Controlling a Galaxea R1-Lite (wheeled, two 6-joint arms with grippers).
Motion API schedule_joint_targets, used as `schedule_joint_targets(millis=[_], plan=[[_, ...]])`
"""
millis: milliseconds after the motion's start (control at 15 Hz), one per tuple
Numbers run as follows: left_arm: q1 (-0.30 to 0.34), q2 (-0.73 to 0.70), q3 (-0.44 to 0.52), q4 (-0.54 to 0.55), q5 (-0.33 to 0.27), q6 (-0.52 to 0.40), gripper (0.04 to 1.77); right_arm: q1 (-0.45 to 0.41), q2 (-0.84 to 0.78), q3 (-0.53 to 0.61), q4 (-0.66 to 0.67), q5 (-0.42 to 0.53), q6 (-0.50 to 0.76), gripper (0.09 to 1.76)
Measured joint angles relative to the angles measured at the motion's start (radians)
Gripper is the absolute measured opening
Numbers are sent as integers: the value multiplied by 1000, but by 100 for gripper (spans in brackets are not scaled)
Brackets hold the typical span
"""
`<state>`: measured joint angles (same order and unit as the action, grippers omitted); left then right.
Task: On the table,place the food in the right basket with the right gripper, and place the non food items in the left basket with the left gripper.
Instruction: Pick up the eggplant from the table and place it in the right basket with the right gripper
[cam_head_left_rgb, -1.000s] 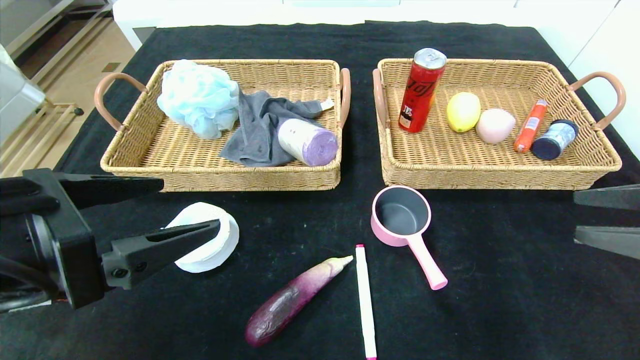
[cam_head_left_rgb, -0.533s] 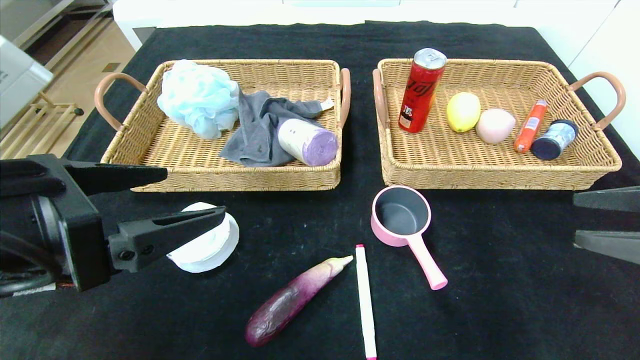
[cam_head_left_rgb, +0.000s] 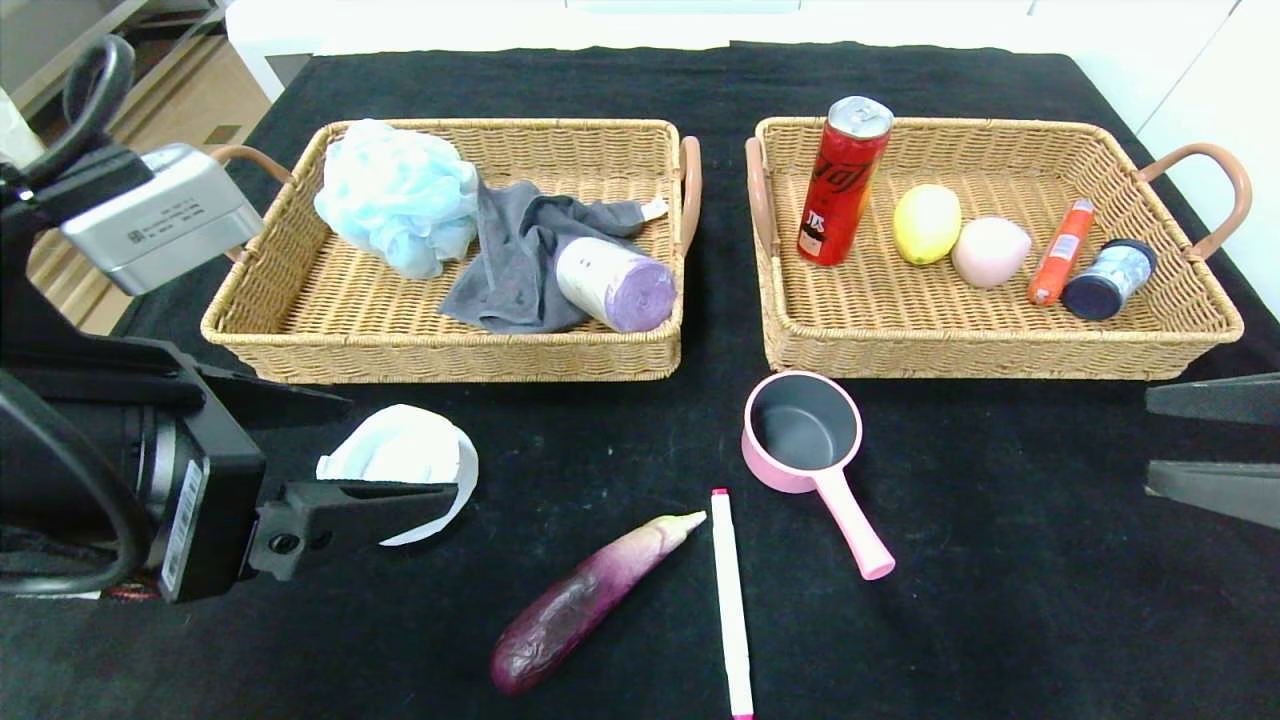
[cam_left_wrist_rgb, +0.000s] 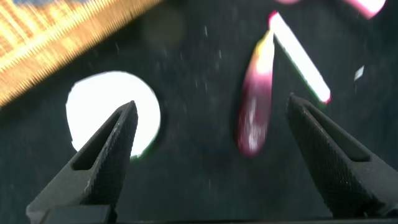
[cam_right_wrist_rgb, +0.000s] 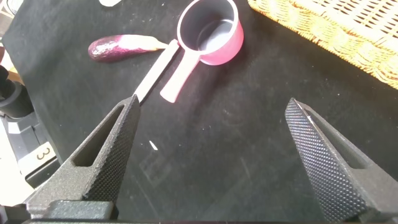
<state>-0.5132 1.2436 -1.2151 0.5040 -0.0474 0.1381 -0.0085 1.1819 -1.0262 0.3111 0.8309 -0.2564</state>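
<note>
Left gripper over the white tape roll

Its jaws gape wide and hold nothing, the roll lying just below them; the eggplant lies off to its right. Right gripper waits agape, empty, pink pan to its left.

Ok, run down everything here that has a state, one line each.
Left gripper: open, over the tape roll.
Right gripper: open, empty.
Can: upright, right basket.
Jar: on its side.
Pan: upright, empty, on table.
Eggplant: lying on table.
Marker: capped, on table.
</note>
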Motion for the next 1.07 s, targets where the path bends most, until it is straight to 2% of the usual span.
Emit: schedule_joint_targets(millis=[133, 333, 533, 733, 933, 1067], plan=[[-12, 34, -45, 46, 0, 21, 172, -1, 0, 0, 0, 0, 0, 171], [-50, 82, -73, 53, 18, 50, 172, -5, 1, -2, -1, 0, 0, 171], [-114, 126, -81, 51, 65, 63, 172, -7, 2, -3, -1, 0, 0, 171], [-169, 167, -93, 51, 83, 67, 172, -9, 2, -4, -1, 0, 0, 171], [-209, 200, -84, 53, 90, 68, 172, -10, 3, -5, -1, 0, 0, 171], [-230, 222, -78, 54, 120, 68, 172, -10, 3, -6, -1, 0, 1, 171]])
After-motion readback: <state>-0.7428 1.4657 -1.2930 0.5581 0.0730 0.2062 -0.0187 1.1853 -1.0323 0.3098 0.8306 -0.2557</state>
